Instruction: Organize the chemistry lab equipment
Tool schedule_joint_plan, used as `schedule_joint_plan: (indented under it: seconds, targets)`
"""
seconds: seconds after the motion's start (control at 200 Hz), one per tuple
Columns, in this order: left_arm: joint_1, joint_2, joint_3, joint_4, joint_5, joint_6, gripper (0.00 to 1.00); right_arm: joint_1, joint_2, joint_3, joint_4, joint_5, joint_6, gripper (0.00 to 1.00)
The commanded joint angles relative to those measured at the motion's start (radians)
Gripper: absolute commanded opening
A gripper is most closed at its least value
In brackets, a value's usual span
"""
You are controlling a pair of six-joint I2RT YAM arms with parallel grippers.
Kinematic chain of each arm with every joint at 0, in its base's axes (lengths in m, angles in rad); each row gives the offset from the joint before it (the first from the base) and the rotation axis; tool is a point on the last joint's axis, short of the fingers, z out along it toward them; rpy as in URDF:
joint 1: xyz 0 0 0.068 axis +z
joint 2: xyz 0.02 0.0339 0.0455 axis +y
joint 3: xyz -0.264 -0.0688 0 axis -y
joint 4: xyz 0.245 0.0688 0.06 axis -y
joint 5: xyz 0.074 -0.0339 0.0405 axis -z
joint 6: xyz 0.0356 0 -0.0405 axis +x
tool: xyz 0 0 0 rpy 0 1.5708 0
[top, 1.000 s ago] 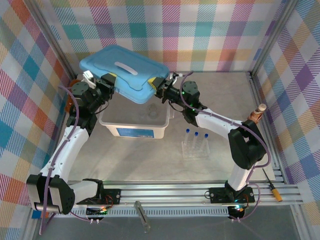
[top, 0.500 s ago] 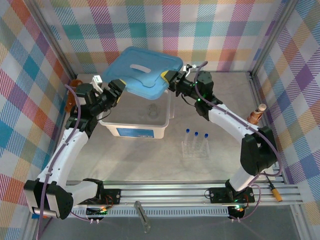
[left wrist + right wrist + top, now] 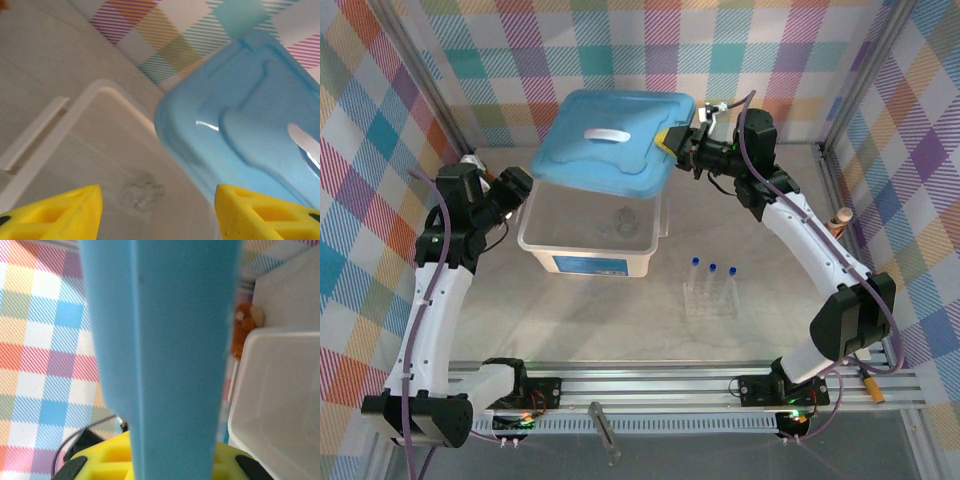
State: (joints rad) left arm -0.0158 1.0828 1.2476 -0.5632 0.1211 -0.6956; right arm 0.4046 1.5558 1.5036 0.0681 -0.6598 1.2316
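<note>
A blue bin lid (image 3: 610,140) hangs in the air over the back of the white bin (image 3: 532,240). My right gripper (image 3: 678,140) is shut on its right edge. In the right wrist view the lid (image 3: 160,340) stands edge-on between the yellow pads of that gripper (image 3: 170,455). My left gripper (image 3: 518,182) stands open at the bin's left rim, apart from the lid. Its yellow fingertips (image 3: 55,212) frame the bin floor, where small clear glassware (image 3: 142,192) lies. Three blue-capped test tubes (image 3: 712,272) stand in a clear rack (image 3: 712,298) to the right of the bin.
A brown bottle-shaped object (image 3: 838,225) stands by the right frame post. An orange-handled tool (image 3: 867,378) lies on the rail at the front right. A thin dark tool (image 3: 604,432) lies at the front. A brown teddy bear (image 3: 245,325) sits to the left of the bin (image 3: 280,390).
My left gripper opened, let go of the lid and drew back to the left. My right gripper carried the lid up and to the back right, turning it more level.
</note>
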Motion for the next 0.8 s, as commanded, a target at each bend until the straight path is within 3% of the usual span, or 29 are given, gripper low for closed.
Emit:
schedule_joint_plan:
  seconds: [0.0, 0.325, 0.79]
  targets:
    - [0.07, 0.019, 0.016, -0.083, 0.0, 0.031, 0.6, -0.008, 0.033, 0.076, -0.086, -0.137, -0.081, 0.0]
    - [0.26, 0.055, -0.119, 0.006, 0.158, -0.075, 0.55, -0.005, 0.105, 0.031, -0.04, -0.243, -0.034, 0.0]
    - [0.294, 0.078, -0.211, 0.118, 0.15, -0.128, 0.54, 0.044, 0.205, 0.033, 0.079, -0.253, 0.035, 0.0]
